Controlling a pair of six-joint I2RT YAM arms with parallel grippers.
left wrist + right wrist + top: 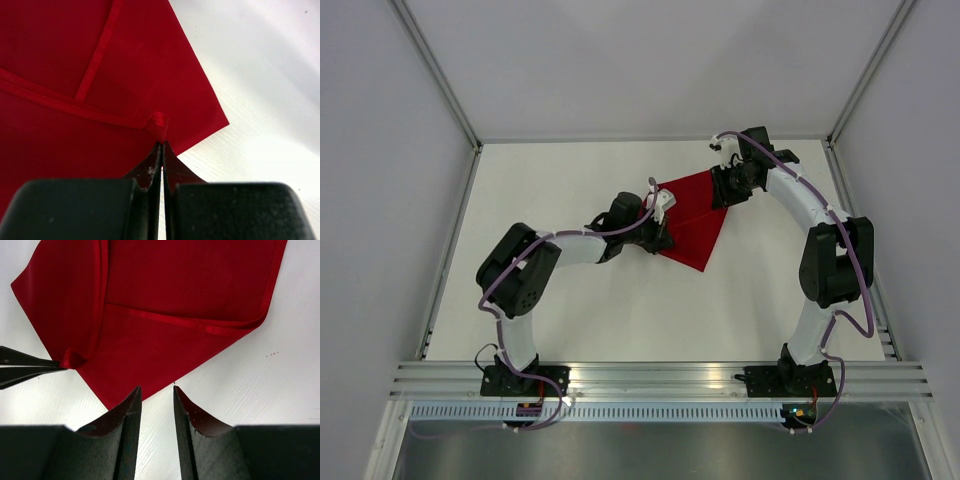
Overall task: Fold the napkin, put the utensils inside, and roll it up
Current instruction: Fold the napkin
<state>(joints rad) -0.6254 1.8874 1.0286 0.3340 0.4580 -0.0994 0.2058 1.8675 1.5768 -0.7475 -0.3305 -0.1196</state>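
Folding stage. The napkin (692,222) lies on the table (570,300) toward the far side, right of centre, between the two arms. It is already doubled over, and hemmed edges cross its upper face. The left gripper (161,147) is pressed together on one hemmed corner at the napkin's left edge and pinches a small bunch of cloth. The right gripper (156,390) hangs over the far right edge with its jaws spread and nothing between them; we see only bare table in the gap. We find no knife in any view.

We judge the step in hand to be another fold, led by the pinched corner. To do it well, we would carry that corner low and slowly, since thin, shiny fabric may slide. The free right gripper could press down on the lower layer so that it does not drag along. We would lay the corner onto the matching edge, hems aligned, and open the jaws only once the cloth lies flat.
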